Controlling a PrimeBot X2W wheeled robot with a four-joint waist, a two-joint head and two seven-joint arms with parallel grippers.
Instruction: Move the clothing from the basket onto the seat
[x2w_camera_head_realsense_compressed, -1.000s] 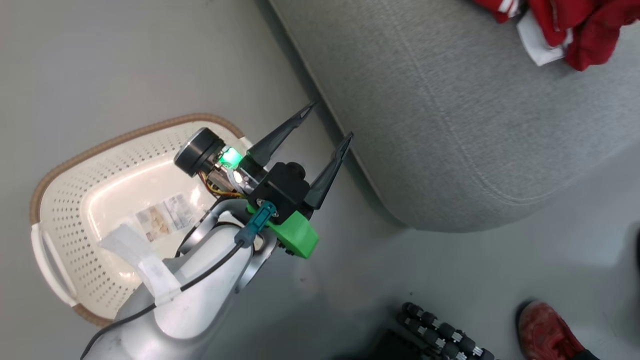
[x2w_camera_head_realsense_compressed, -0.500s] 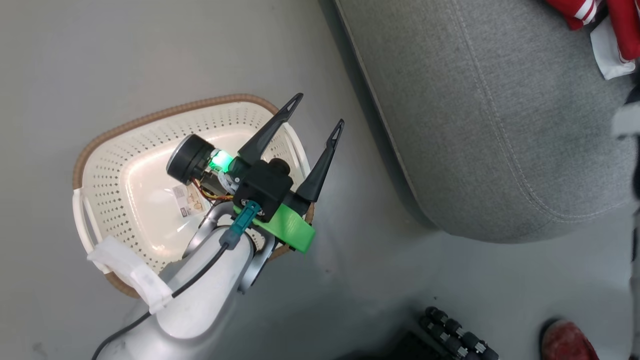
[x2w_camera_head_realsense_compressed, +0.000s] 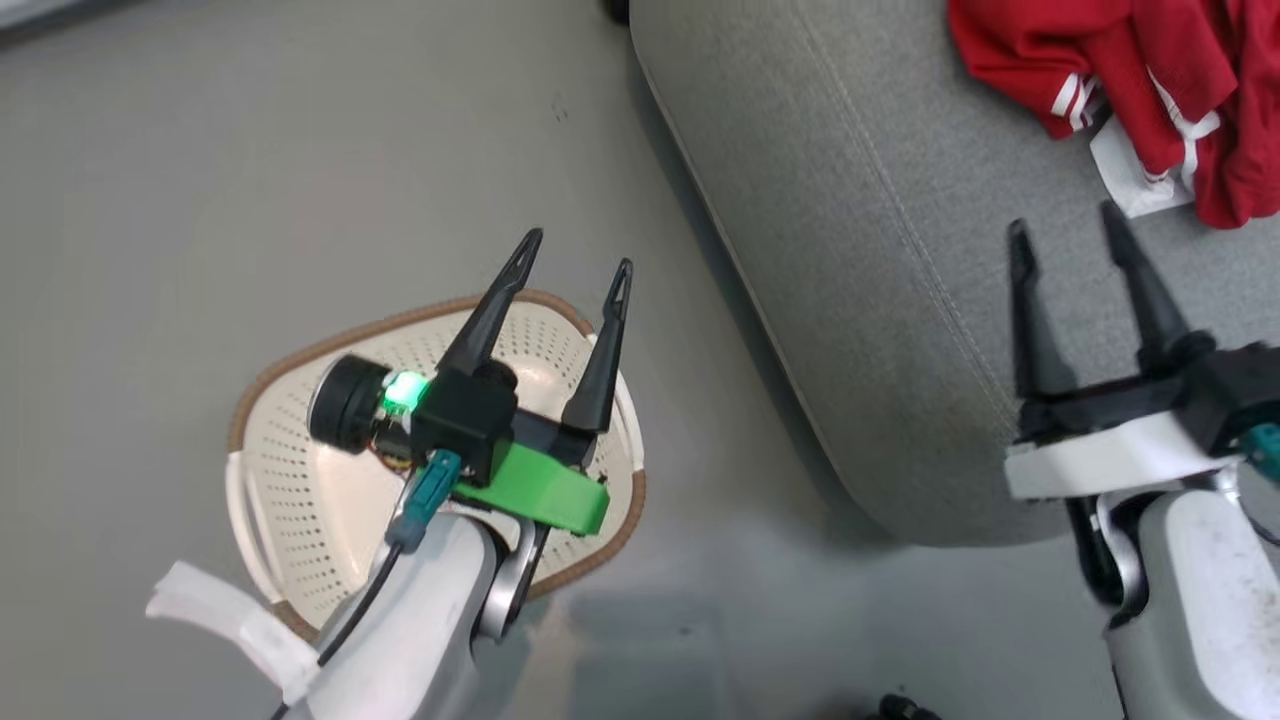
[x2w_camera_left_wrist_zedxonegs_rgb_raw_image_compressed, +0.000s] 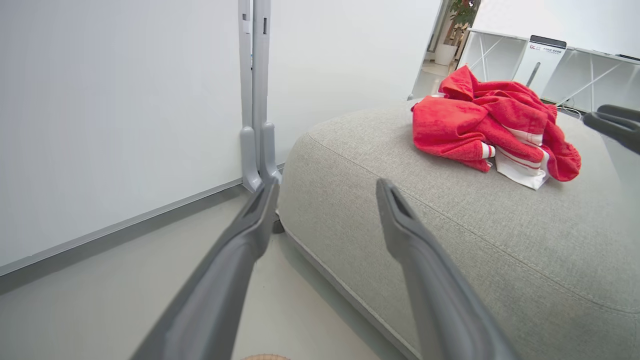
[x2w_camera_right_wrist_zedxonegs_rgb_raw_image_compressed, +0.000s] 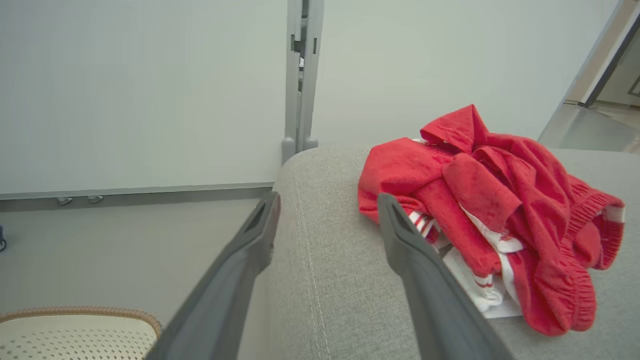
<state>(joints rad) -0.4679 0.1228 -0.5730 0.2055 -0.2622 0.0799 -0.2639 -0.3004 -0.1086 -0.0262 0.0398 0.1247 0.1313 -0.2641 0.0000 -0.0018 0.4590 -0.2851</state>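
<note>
The basket stands on the floor under the left gripper, which is wide open and holds nothing. The right gripper, open and empty too, is over the seat. The clothing lies crumpled toward its far right corner, long axis roughly left to right.

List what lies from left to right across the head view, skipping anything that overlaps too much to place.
basket → seat → clothing. Left out: the left gripper, which is over the basket, and the right gripper, which overlaps the seat and clothing.
</note>
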